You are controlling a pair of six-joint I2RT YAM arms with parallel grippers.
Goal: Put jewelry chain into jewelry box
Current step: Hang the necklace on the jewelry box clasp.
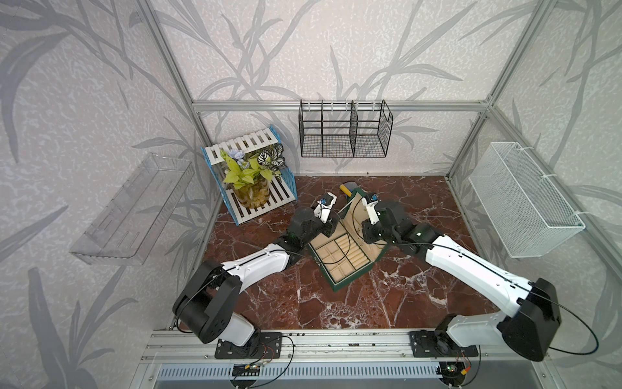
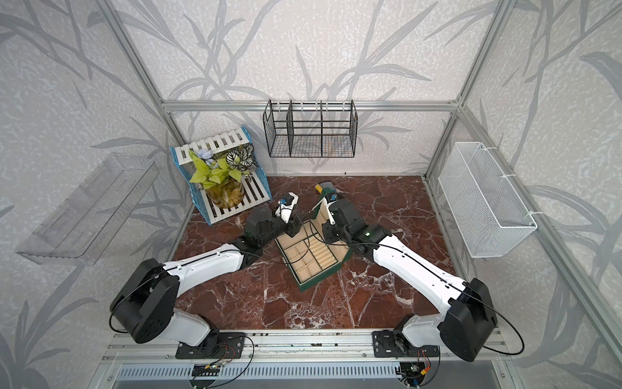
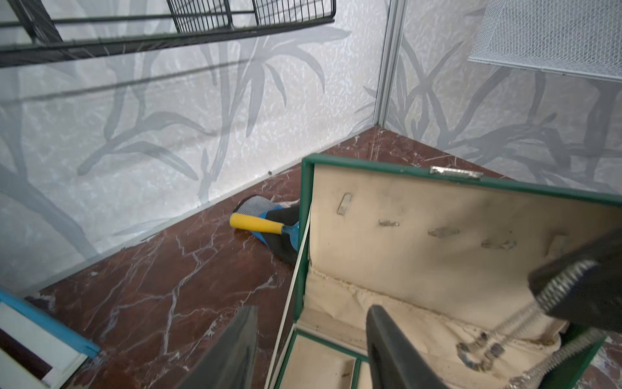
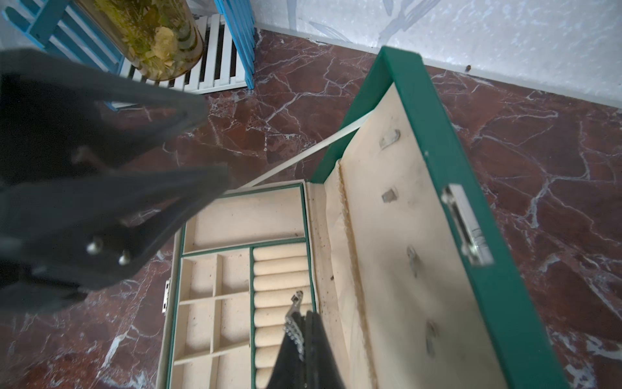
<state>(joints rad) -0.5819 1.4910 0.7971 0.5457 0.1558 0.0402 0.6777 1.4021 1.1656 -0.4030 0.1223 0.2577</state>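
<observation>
Two closed fingertips of the right gripper (image 4: 304, 316) pinch the jewelry chain (image 3: 515, 325), which hangs over the ring rolls (image 4: 279, 269) of the open jewelry box (image 4: 437, 134). Left gripper (image 3: 311, 310) fingers stand apart, gripping nothing, astride the box's side wall.

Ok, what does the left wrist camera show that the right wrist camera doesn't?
Only the left wrist view: a yellow-handled tool beyond the jewelry box, the black wire basket, and the dangling clasp end of the jewelry chain. Only the right wrist view: the ring rolls and square compartments, plus the plant jar. Both: the open lid's hooks, the pale strap, and the chain pinched in the shut right claw.
</observation>
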